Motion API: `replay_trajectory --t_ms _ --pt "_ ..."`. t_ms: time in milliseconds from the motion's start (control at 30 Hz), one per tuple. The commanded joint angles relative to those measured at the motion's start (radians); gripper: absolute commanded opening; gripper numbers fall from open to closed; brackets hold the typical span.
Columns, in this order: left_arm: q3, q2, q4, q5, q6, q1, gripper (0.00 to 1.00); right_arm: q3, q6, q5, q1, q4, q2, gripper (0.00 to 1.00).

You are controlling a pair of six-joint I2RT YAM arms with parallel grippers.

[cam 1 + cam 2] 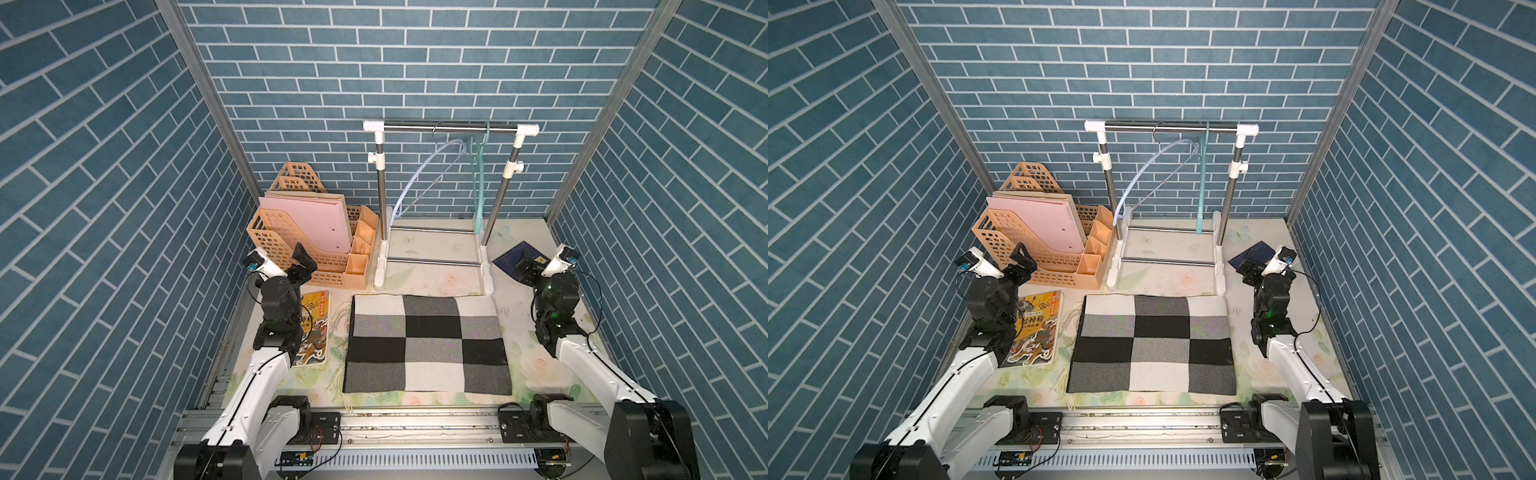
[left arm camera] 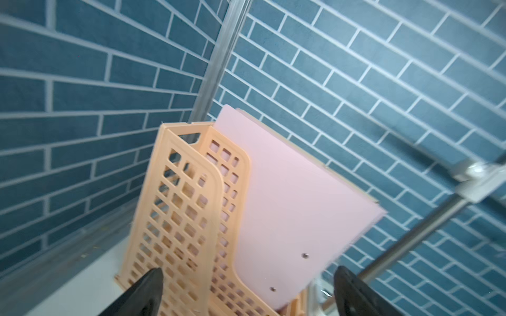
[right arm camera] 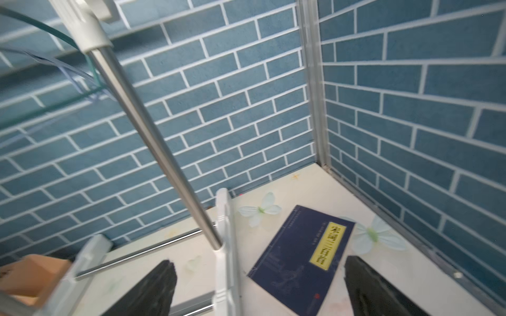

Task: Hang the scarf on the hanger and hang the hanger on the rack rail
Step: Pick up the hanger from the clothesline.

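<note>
We see the scarf (image 1: 428, 345) (image 1: 1152, 343) lying flat on the table (image 1: 432, 249), folded into a rectangle of black, grey and white checks, with its cream fringe (image 1: 338, 320) spilling out along the side nearer the left arm. It sits between the two arms and just in front of the feet of the clothes rack (image 1: 451, 129), and nothing is touching it. From the rack's top bar hang a pale blue hanger (image 1: 419, 178), swung at a slant, and a teal hanger (image 1: 478, 183), seen almost edge-on; both are bare. The left gripper (image 1: 301, 262) (image 2: 247, 270) is raised off the table and points toward the peach file organizer (image 1: 291, 245) that holds a pink folder (image 1: 307, 220); its jaws stand wide apart with nothing between them. An illustrated book (image 1: 313, 328) lies beside the scarf's fringe, partly under the left arm. The right gripper (image 1: 525, 266) (image 3: 258, 261) is held over the far right of the table, above a dark blue book (image 3: 298, 260) next to the rack's right foot, and we find its jaws spread fully too, holding nothing.
</note>
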Motion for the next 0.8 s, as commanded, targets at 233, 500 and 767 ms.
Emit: replay_trajectory --t_ms 233,500,767 --pt "0.073 0.039 -0.421 0.179 -0.151 -0.297 1.00 0.382 0.130 -0.032 0.138 -0.772 -0.035 1.00" --pt "0.044 0.118 -0.335 0.141 -0.109 -0.564 1.00 0.798 0.100 0.014 0.312 -0.998 0.115 0.92" --pt "0.064 0.200 -0.317 0.075 -0.082 -0.680 1.00 1.177 0.041 0.103 0.381 -1.142 0.378 0.91"
